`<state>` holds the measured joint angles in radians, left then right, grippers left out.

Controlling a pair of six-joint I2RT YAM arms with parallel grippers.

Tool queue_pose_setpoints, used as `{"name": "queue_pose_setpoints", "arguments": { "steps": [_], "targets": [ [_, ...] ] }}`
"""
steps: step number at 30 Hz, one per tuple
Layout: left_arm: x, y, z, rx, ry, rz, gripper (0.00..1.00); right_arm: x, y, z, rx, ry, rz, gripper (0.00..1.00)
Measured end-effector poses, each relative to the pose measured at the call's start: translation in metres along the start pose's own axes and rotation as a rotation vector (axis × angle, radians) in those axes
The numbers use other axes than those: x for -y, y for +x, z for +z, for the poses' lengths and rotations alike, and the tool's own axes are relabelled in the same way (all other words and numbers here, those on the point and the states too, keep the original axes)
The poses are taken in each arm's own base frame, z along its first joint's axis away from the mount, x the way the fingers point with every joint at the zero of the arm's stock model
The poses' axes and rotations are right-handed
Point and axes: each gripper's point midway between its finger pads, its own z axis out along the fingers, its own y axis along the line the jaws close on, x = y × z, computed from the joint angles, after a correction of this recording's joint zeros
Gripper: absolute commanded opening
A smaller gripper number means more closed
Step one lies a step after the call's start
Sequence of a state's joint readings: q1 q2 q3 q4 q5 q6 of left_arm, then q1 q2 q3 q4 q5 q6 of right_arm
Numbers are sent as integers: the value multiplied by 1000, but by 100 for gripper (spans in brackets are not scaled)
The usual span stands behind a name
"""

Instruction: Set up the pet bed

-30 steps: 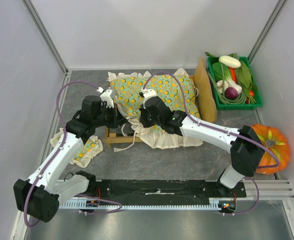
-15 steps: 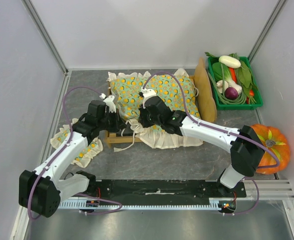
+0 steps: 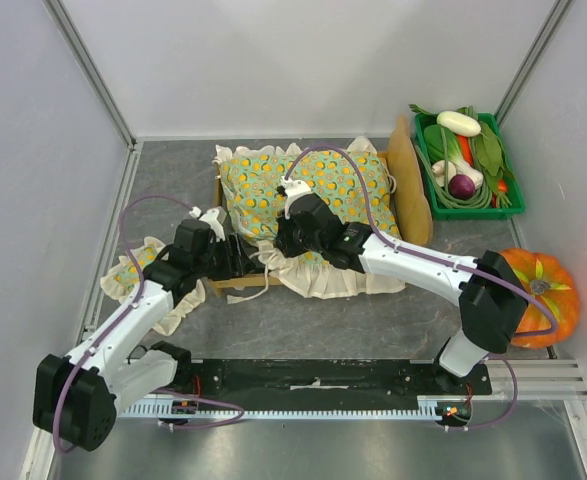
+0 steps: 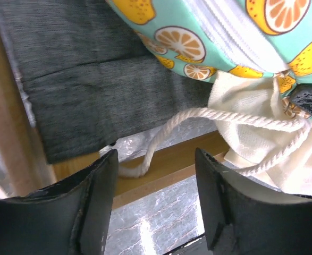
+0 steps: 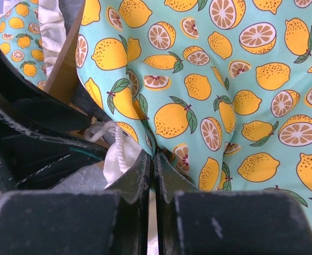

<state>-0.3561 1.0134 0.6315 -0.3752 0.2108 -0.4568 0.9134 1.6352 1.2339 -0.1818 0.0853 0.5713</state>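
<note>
Grey mottled tabletop (image 3: 303,320), pale walls (image 3: 323,60) (perhaps panels); cushion (image 3: 318,180) over pet bed (image 3: 407,185)

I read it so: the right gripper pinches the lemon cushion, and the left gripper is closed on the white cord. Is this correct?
Not quite. The left gripper is open, holding nothing; the white cord lies loose beyond it, as the left wrist view shows. The right gripper does pinch the lemon cushion.

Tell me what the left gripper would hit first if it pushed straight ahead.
Probably the white cord draped over the wooden rail of the pet bed, framed between the fingers of the open left gripper; the grey fabric base lies beyond. Depth is unclear from the wrist view.
</note>
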Motion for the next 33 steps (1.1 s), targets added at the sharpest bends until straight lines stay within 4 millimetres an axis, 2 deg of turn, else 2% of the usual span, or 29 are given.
{"name": "queue_pose_setpoints", "arguments": {
  "steps": [4, 7, 11, 15, 19, 22, 26, 29, 33],
  "targets": [
    [-4, -6, -15, 54, -39, -31, 82, 0, 2, 1, 0, -3, 5, 9],
    [-4, -14, -36, 130, -61, -57, 93, 2, 5, 1, -7, 1, 5, 9],
    [-6, -22, -62, 213, -92, -90, 93, 3, 10, 2, -14, 4, 7, 9],
    [-5, -15, -71, 211, -95, -140, 90, 2, 14, 3, -16, 0, 8, 9],
    [-4, 10, -66, 179, -79, -174, 81, -9, 19, 2, -18, -16, -7, 9],
    [-8, 36, -58, 134, -78, -202, 78, -22, 27, 1, -24, -31, -27, 9],
    [-15, 57, -42, 77, -100, -234, 78, -32, 37, 9, -43, -39, -37, 9],
    [-24, 66, -28, 58, -131, -246, 78, -26, 46, 18, -61, -13, -29, 9],
    [-33, 64, -14, 88, -164, -249, 79, -22, 51, 24, -55, 2, -8, 9]
  ]
}}
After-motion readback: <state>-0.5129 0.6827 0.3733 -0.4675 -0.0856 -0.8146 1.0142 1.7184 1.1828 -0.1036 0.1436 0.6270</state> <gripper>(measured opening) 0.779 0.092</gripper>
